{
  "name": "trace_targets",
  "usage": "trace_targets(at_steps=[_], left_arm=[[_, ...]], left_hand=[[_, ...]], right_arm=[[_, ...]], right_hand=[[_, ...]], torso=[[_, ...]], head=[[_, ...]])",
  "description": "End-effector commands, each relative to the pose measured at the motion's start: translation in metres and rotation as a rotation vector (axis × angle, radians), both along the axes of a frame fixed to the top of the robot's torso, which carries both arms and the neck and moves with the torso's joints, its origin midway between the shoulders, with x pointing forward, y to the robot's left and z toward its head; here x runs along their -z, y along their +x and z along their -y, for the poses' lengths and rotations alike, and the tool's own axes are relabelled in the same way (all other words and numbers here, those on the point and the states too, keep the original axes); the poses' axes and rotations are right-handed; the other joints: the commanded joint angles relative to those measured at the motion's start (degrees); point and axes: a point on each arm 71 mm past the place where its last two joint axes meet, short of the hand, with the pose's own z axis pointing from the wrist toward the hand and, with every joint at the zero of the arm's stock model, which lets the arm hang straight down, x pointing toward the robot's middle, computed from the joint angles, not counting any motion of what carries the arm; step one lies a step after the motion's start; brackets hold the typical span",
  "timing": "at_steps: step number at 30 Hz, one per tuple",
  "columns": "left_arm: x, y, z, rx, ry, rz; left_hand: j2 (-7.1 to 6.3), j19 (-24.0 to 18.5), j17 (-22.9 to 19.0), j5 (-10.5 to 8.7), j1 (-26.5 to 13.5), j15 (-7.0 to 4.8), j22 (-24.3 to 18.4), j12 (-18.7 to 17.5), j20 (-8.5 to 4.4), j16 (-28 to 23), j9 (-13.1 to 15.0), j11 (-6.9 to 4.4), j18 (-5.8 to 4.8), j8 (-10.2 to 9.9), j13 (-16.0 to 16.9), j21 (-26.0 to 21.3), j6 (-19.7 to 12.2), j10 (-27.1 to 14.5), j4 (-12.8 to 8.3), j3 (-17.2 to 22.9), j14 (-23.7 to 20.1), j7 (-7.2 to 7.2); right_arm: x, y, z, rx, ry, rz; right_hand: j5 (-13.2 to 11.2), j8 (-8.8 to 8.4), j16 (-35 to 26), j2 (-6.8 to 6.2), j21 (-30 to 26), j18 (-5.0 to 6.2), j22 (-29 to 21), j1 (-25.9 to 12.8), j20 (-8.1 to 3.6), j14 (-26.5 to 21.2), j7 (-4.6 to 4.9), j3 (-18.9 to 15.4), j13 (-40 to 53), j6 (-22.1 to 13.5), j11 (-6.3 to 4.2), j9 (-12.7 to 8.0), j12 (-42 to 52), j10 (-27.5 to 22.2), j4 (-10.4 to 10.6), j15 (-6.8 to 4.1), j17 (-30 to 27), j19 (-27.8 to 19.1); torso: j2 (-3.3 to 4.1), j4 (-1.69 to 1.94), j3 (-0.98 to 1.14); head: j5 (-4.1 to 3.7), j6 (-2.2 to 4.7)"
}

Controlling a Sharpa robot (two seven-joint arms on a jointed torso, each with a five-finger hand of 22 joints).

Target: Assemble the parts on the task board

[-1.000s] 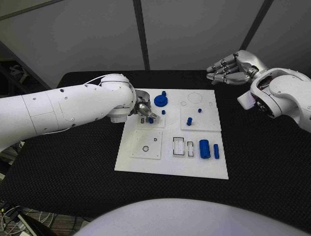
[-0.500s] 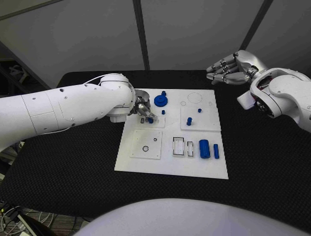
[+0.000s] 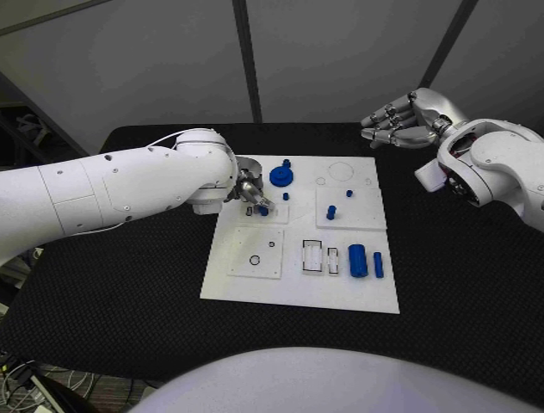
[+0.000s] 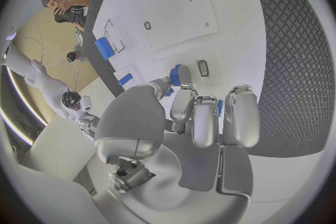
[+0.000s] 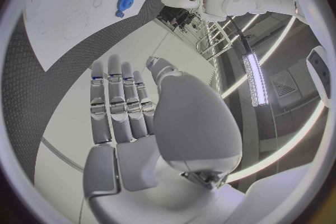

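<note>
- Left hand [image 3: 250, 193] sits over the board's [image 3: 299, 292] far-left corner, fingers [image 4: 203, 123] curled round a small blue part [image 4: 175, 74]; fingertips are above the board surface beside a small rectangular slot [image 4: 203, 68].
- Versus the pictures half a second and a second back: no visible shift of this hand or of any part. Judgement: it is seating or aligning the part, not carrying it.
- Right hand [image 3: 400, 120] hovers beyond the board's far-right corner, well apart from it, fingers loosely bent, nothing in them; likewise unchanged.
- Gear [image 3: 281, 176] stands near the far edge, just beside the left hand. Two pegs [image 3: 330, 212] mid-board.
- Cylinder [image 3: 358, 260] and bar [image 3: 379, 264] lie near the right edge.
- Judgement: assembly early; most parts loose.
</note>
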Motion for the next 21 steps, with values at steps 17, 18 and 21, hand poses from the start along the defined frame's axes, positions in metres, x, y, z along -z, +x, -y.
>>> trace_targets(at_steps=[17, 18, 21], left_arm=[[0.0001, -0.0022, 0.0041, -0.012, -0.033, -0.034], [0.0001, -0.0022, 0.0042, -0.012, -0.034, -0.035], [0.0001, -0.0025, 0.0048, -0.013, -0.038, -0.036]], left_hand=[[-1.15, 0.2, 10.5, 1.07, 4.5, -0.19, 4.5, -1.2, -0.03, 0.2, 0.3, -0.34, -0.71, 0.4, -0.9, -0.7, -1.2, -0.3, -5.4, 7.8, 4.7, 0.2], [-1.24, 0.2, 10.5, 1.14, 4.6, -0.17, 4.5, -1.3, -0.02, 0.2, 0.3, -0.32, -0.7, 0.4, -1.0, -0.7, -1.2, -0.3, -5.6, 8.2, 4.7, 0.23], [-1.46, 0.2, 10.5, 1.27, 4.7, -0.11, 4.5, -1.6, 0.0, 0.2, 0.4, -0.25, -0.68, 0.4, -1.3, -0.8, -1.3, -0.4, -6.2, 9.2, 4.7, 0.33]], right_arm=[[-0.0003, 0.0008, -0.0005, -0.01, -0.005, -0.009], [-0.0002, 0.0008, -0.0005, -0.01, -0.005, -0.009], [-0.0002, 0.0009, -0.0004, -0.01, -0.005, -0.01]], right_hand=[[0.4, -0.04, -0.4, 0.04, -0.3, 0.71, -0.2, -0.4, 0.02, 0.2, 0.09, -0.2, -0.1, -0.1, 0.2, 0.0, -0.2, -0.1, 0.1, 0.36, 0.1, 0.4], [0.4, -0.04, -0.4, 0.04, -0.3, 0.71, -0.2, -0.4, 0.02, 0.2, 0.09, -0.2, -0.1, -0.1, 0.2, 0.0, -0.2, -0.1, 0.1, 0.36, 0.1, 0.4], [0.4, -0.04, -0.4, 0.04, -0.3, 0.71, -0.2, -0.5, 0.02, 0.2, 0.1, -0.2, -0.1, -0.1, 0.22, 0.0, -0.2, -0.1, 0.1, 0.37, 0.1, 0.4]], torso=[[-0.04, 0.03, 0.01], [-0.04, 0.03, 0.02], [-0.05, 0.01, 0.0]], head=[[0.07, -0.21], [0.06, -0.2], [0.07, -0.18]])
